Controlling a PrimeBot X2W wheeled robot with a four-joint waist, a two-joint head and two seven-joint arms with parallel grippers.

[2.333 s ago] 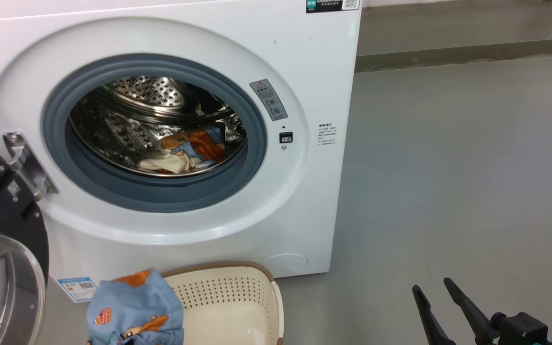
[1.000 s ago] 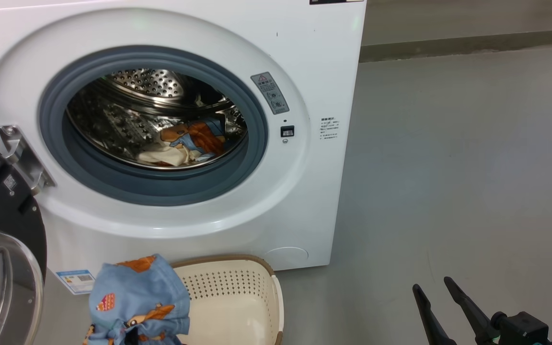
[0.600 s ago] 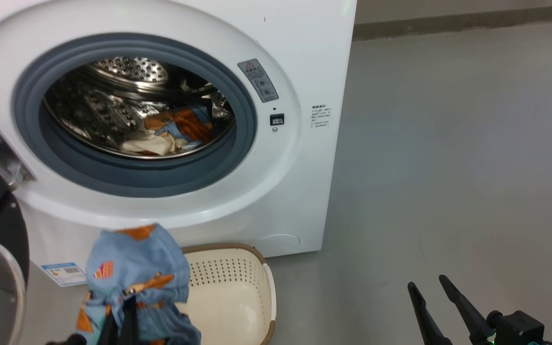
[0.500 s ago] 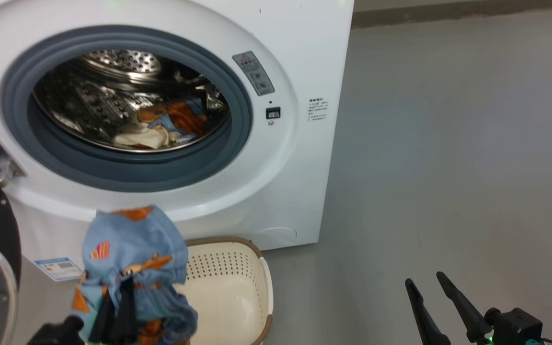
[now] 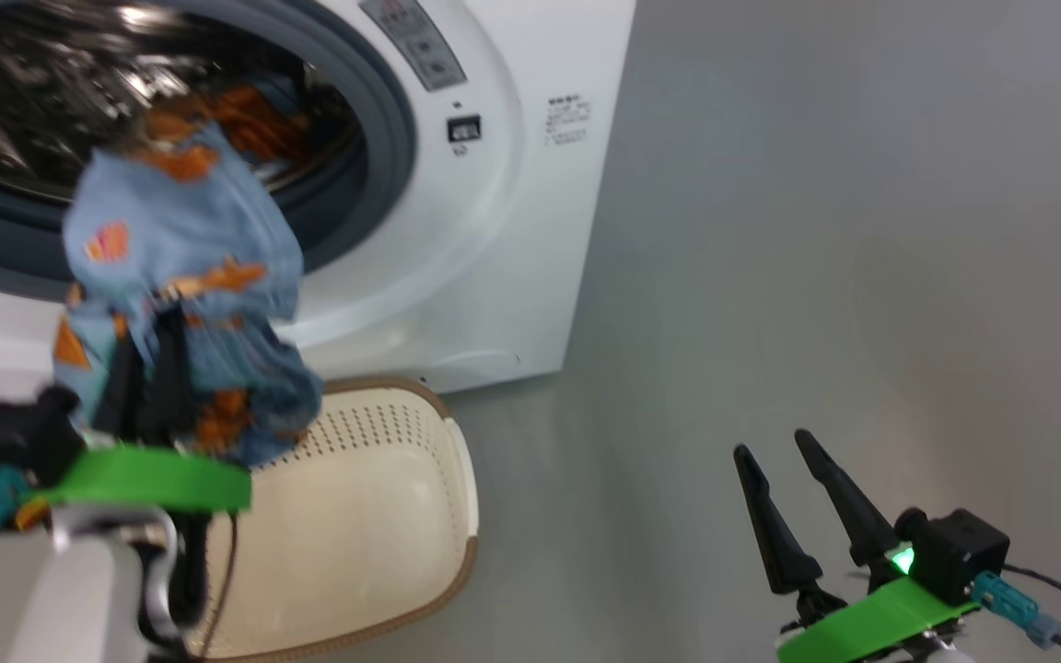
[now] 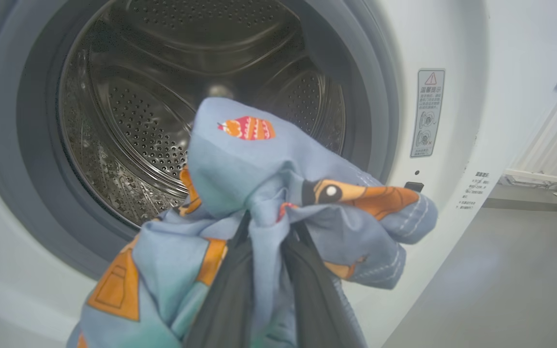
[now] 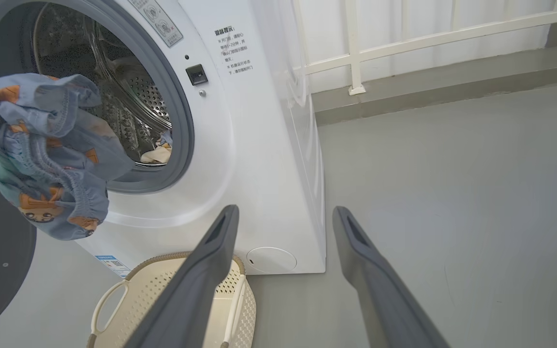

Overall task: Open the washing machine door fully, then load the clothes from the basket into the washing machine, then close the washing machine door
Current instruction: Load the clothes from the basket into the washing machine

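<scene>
The left gripper [image 5: 153,322] is raising a blue garment [image 5: 180,230] from just above the basket [image 5: 374,424] to the washer [image 5: 512,230] mouth, its fingers [image 6: 230,290] pinching the cloth narrowly and pointing into the drum [image 6: 128,121]. With the basket looking empty, loading is probably nearing its end. The right gripper [image 5: 772,444] is waiting low, fingers wide.

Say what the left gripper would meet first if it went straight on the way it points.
Probably the steel drum wall; the left gripper, shut on the blue cloth, points into its open mouth. Depth is unclear.
</scene>
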